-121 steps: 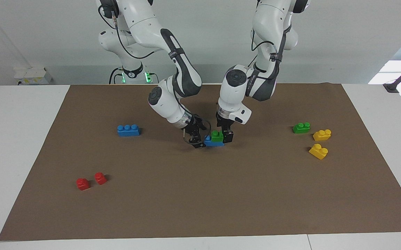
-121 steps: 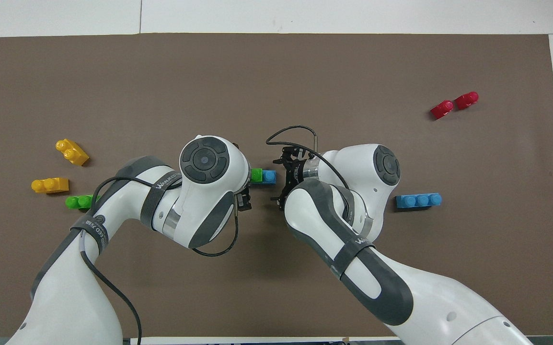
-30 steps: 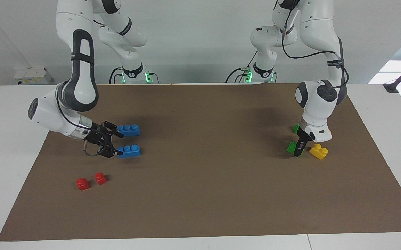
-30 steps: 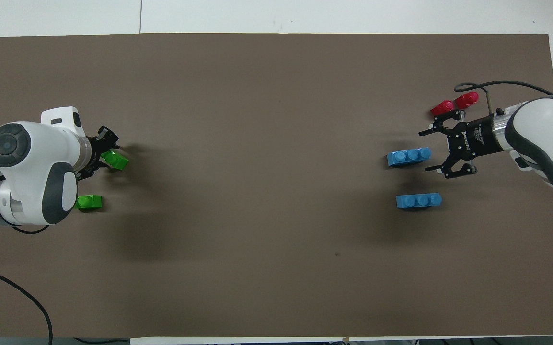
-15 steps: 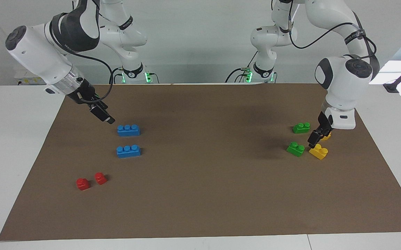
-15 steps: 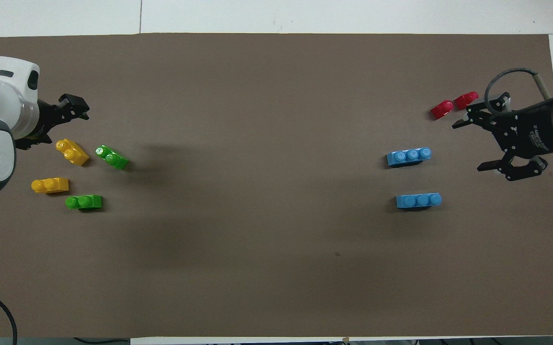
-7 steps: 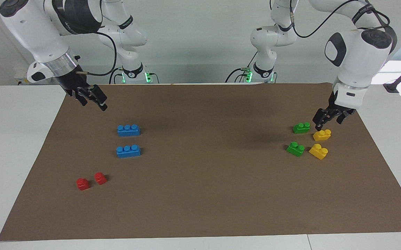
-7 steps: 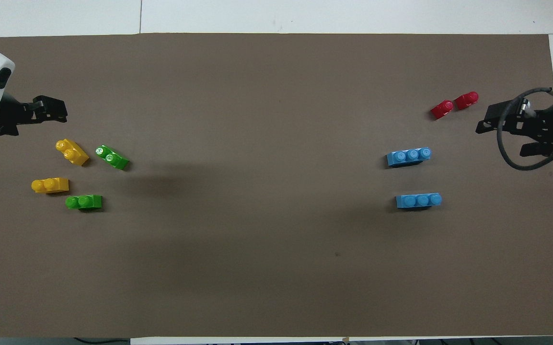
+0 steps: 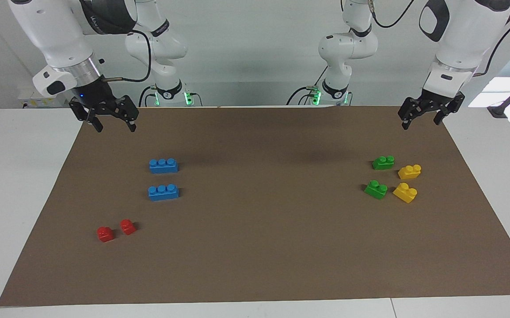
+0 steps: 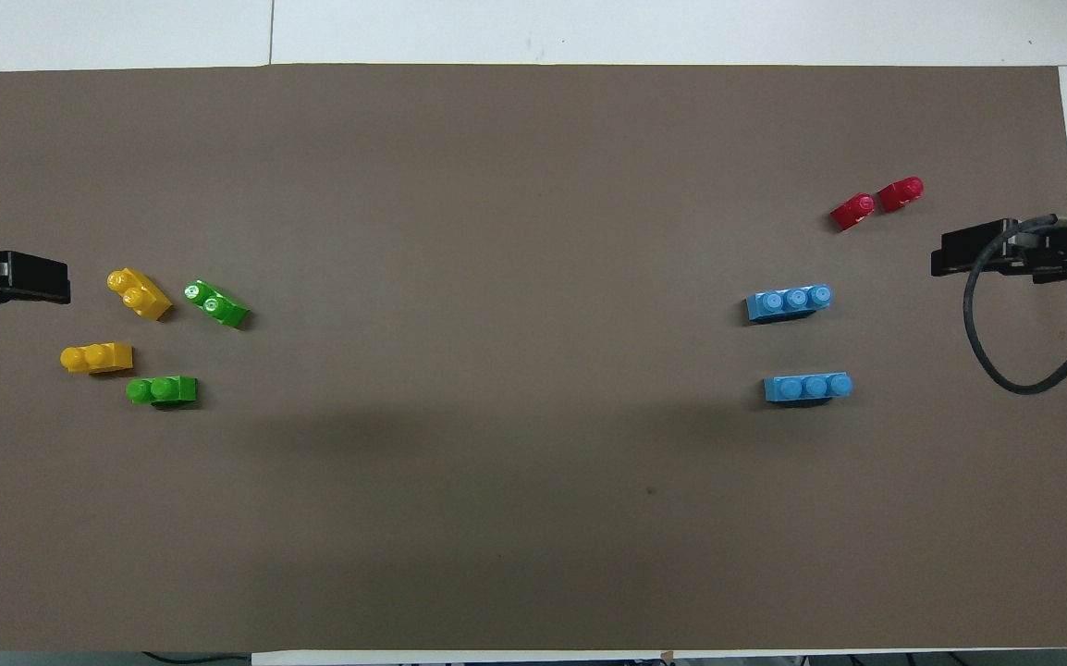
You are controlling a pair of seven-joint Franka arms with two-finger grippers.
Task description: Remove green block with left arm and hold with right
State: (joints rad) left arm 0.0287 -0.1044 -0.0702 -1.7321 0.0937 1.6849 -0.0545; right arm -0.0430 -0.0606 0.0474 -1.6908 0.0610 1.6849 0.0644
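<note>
Two green blocks lie on the brown mat near the left arm's end. One green block [image 9: 376,189] [image 10: 216,304] lies beside a yellow brick. The second green block [image 9: 383,162] [image 10: 162,390] lies nearer to the robots. My left gripper [image 9: 428,115] [image 10: 30,277] is open and empty, raised over the mat's left edge, about midway along it. My right gripper [image 9: 112,120] [image 10: 968,250], with its looped wire, is open and empty, raised over the mat's right side, about midway along it.
Two blue three-stud bricks [image 9: 163,165] [image 9: 163,192] lie side by side toward the right arm's end. Two red bricks [image 9: 105,233] [image 9: 127,226] lie farther from the robots. Two yellow bricks [image 9: 409,171] [image 9: 405,192] lie beside the green blocks. The mat [image 9: 255,247] covers the table.
Both grippers have risen and drawn apart toward the mat's left and right ends, empty. Before that, the left let go of a green block beside the yellow bricks and the right left a blue brick.
</note>
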